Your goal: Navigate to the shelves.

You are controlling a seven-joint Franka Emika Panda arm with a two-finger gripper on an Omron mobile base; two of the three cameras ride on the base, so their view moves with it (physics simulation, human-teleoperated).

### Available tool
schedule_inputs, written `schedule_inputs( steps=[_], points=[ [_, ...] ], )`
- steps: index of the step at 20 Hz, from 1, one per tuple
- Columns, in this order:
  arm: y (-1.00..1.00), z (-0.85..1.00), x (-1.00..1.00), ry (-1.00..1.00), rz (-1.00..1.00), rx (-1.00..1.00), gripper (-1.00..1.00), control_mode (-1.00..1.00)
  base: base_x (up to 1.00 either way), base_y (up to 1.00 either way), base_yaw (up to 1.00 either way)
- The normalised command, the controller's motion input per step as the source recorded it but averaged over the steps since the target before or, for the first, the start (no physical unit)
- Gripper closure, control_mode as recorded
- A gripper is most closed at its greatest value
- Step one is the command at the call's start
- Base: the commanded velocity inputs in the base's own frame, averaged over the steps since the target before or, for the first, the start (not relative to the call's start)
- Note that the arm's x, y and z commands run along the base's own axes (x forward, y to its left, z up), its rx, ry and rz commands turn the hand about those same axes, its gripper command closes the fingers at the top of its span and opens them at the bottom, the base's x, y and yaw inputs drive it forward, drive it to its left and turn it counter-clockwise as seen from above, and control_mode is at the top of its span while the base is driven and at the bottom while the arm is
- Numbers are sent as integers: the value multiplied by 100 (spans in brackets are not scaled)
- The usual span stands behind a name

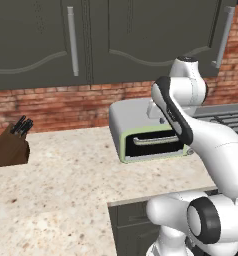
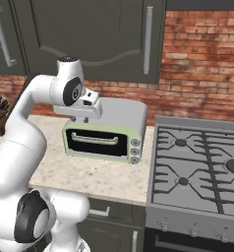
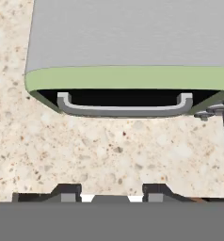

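The gripper (image 3: pixel 111 192) is held above the front of the toaster oven (image 2: pixel 103 133), pointed down at the speckled countertop (image 1: pixel 56 185). Its two fingertips (image 3: pixel 67 192) are seen set apart with nothing between them, so it is judged parted and empty, as suits a task of driving rather than grasping. The arm is kept folded over the base, probably so that it is carried clear while moving. To the left a knife block (image 1: pixel 10 147) is seen on the counter; to the right a gas stove (image 2: pixel 202 170) is set against the counter's end. Dark cabinets (image 1: pixel 91 35) are hung above, over red brick (image 2: pixel 202 59). The shelves cannot be made out here, so the base is judged to have some way left to drive.
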Motion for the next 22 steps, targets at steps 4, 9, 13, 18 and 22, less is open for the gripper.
schedule_inputs(
  steps=[4,9,13,18,22],
  points=[
    [-2,0,-32,0,0,0,-100,-100,0,0,0],
    [-8,-15,-70,0,0,0,-100,-100,0,0,0],
    [0,-28,-69,0,1,0,-100,-100,0,0,0],
    [0,-36,-53,0,4,0,-100,-100,0,0,0],
    [-1,-19,-25,0,6,0,-100,100,-26,-5,7]
  ],
)
